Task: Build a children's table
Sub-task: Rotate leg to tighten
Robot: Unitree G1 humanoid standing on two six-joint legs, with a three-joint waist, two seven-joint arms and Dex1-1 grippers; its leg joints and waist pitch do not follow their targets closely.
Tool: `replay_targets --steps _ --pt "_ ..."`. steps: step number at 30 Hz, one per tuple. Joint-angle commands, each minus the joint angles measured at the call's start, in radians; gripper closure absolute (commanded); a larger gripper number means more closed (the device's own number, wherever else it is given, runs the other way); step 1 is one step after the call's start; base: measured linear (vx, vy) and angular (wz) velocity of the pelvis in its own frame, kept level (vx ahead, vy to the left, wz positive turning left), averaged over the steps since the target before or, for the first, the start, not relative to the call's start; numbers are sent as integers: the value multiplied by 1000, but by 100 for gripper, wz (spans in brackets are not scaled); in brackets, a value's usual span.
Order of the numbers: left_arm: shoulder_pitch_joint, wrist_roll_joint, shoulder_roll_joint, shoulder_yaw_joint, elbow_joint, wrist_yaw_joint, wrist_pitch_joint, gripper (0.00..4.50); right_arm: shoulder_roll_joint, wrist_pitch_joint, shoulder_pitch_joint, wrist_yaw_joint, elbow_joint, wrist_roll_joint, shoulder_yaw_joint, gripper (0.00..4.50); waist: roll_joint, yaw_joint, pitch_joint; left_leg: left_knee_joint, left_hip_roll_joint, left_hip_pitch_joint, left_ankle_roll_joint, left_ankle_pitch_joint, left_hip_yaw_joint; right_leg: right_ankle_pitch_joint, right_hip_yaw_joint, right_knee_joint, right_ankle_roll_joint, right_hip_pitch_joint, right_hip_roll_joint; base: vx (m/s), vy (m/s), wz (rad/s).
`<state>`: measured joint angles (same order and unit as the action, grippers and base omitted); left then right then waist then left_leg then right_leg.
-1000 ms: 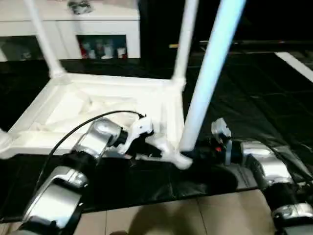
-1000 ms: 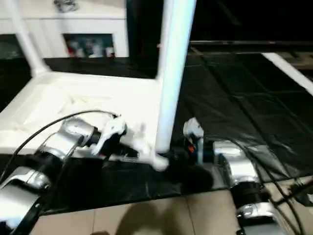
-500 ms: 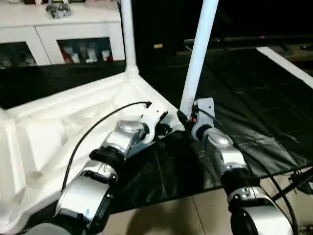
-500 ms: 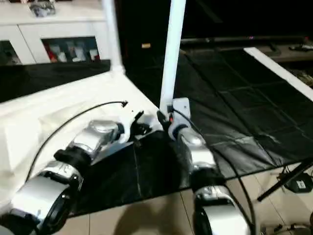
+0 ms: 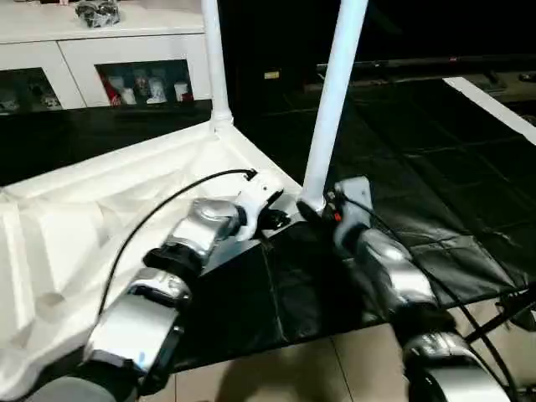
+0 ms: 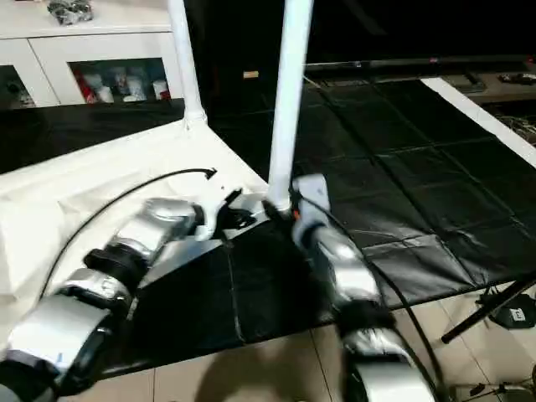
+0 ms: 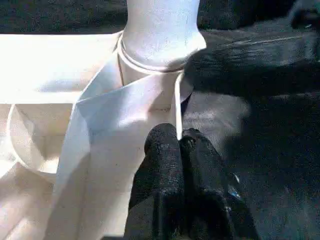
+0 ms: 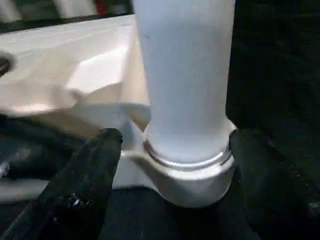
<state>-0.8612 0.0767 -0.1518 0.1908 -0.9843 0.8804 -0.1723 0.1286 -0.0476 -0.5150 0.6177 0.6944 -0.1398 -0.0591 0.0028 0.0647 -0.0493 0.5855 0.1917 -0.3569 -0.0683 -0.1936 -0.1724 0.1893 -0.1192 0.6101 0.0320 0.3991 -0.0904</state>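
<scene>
Left eye view: children's table lay upside down on black mat, near leg upright in corner socket | right gripper fingers spread either side of leg base, not touching | left gripper fingers closed, tips against socket's rib

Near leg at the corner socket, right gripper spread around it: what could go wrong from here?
1. The right gripper stands open around the near leg, not clamping; if it isn't fully seated in its socket, it could lean.
2. The left gripper, shut, presses the tabletop rim by that socket; a push might shift the top.
</scene>
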Motion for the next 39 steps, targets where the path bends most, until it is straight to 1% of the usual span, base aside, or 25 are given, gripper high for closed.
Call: replay_targets --steps 1,3,4,5,6,7,8,10,11,12,13,14,15,17,19,21,22,24,26,28,30,31,35,36,39 --pt "29 25 -27 44 17 108 32 450 61 11 15 147 -49 -45 1 45 -1 10 68 -57 44 -3 132 -97 11 22 67 -66 259 -71 -77 0 0 0" --pt "38 25 -41 58 26 156 49 450 91 8 19 205 -62 -59 3 35 -2 12 67 -57 44 -4 137 -104 10 28 67 -66 263 -70 -76 0 0 0" --pt "54 32 -65 88 42 226 103 450 136 12 22 297 -79 -74 14 20 -3 17 64 -58 45 -1 134 -127 9 70 65 -72 257 -69 -76 0 0 0" --pt "54 32 -65 88 42 226 103 450 136 12 22 297 -79 -74 14 11 -3 21 65 -57 45 -1 132 -130 9 81 65 -72 253 -71 -76 0 0 0" --pt "68 37 -86 116 55 297 157 450 170 0 25 385 -99 -89 29 11 -6 27 65 -57 46 -1 132 -130 8 94 64 -73 247 -70 -75 0 0 0" --pt "72 33 -91 121 60 322 159 450 181 -4 24 417 -104 -94 35 7 -4 31 65 -57 48 -1 128 -127 6 92 65 -70 245 -68 -75 0 0 0" --pt "78 20 -96 123 72 366 162 450 206 -7 23 499 -112 -99 59 7 -5 32 65 -57 49 -1 126 -131 6 96 64 -70 247 -67 -74 0 0 0" --pt "79 16 -98 123 76 382 164 450 218 -9 23 539 -115 -102 70 7 -3 38 65 -57 51 1 122 -132 6 104 65 -70 249 -65 -76 0 0 0" --pt "79 15 -104 130 82 408 169 450 234 -4 17 594 -112 -98 89 7 -3 43 66 -57 51 2 117 -133 7 110 64 -69 250 -64 -77 0 0 0" --pt "79 16 -108 136 86 426 173 450 244 -3 13 630 -108 -97 102 7 -9 43 65 -57 52 1 118 -137 6 114 64 -69 249 -64 -76 0 0 0" --pt "78 17 -112 142 90 441 176 450 254 1 9 667 -107 -96 116 7 -6 49 66 -57 53 3 116 -129 6 111 65 -67 249 -62 -77 0 0 0" --pt "76 21 -118 149 91 458 184 450 264 17 4 698 -103 -88 131 7 -9 52 67 -56 54 2 115 -121 6 100 66 -66 250 -63 -78 0 0 0" --pt "76 21 -118 149 91 458 184 450 264 17 4 698 -103 -88 131 7 -9 52 67 -56 54 2 115 -121 6 100 66 -66 250 -63 -78 0 0 0" --pt "72 30 -132 166 95 504 201 450 285 33 -10 770 -87 -70 169 7 -10 54 67 -56 52 -1 117 -112 7 99 64 -64 247 -64 -78 0 0 0" --pt "71 32 -145 184 101 548 221 450 296 38 -27 817 -63 -57 192 33 -15 54 66 -55 49 -3 118 -112 6 119 64 -67 239 -65 -79 0 0 0" --pt "74 33 -156 193 112 583 229 450 296 25 -41 843 -44 -55 201 40 -13 53 66 -55 49 -3 113 -112 7 135 63 -67 236 -63 -78 0 0 0" --pt "76 34 -159 194 118 595 229 450 297 21 -45 856 -39 -56 203 53 -16 53 66 -55 49 -3 113 -108 6 135 64 -68 234 -64 -78 0 0 0" --pt "81 33 -164 198 128 613 229 450 298 22 -50 868 -32 -58 206 78 -14 55 66 -56 53 -1 112 -103 7 134 64 -66 235 -62 -79 0 0 0" --pt "93 32 -174 211 153 646 229 450 299 23 -58 894 -20 -65 212 89 -13 56 67 -56 55 -1 112 -103 8 125 64 -63 243 -62 -80 0 0 0" --pt "101 29 -177 216 168 655 225 450 298 19 -58 909 -18 -70 217 111 -15 58 68 -54 54 -1 116 -94 7 104 65 -60 250 -61 -79 0 0 0" --pt "107 26 -177 219 178 660 223 450 295 18 -58 915 -19 -73 221 122 -15 60 67 -55 54 0 118 -97 7 109 65 -61 249 -61 -79 0 0 0" --pt "109 25 -176 221 182 663 222 450 294 21 -60 922 -16 -74 225 140 -15 61 66 -55 53 0 116 -99 6 121 64 -63 245 -61 -79 0 0 0" --pt "110 25 -171 223 179 660 224 450 281 46 -64 927 4 -67 228 161 -15 65 68 -54 53 0 110 -94 6 126 65 -62 238 -60 -79 0 0 0" --pt "109 26 -171 222 178 660 224 450 278 47 -67 932 10 -66 228 170 -12 67 68 -54 53 0 108 -95 7 126 65 -62 239 -60 -79 0 0 0" --pt "105 25 -169 219 175 656 219 450 275 42 -68 944 12 -69 229 195 -12 70 70 -53 53 1 110 -87 7 108 64 -60 242 -61 -78 0 0 0"
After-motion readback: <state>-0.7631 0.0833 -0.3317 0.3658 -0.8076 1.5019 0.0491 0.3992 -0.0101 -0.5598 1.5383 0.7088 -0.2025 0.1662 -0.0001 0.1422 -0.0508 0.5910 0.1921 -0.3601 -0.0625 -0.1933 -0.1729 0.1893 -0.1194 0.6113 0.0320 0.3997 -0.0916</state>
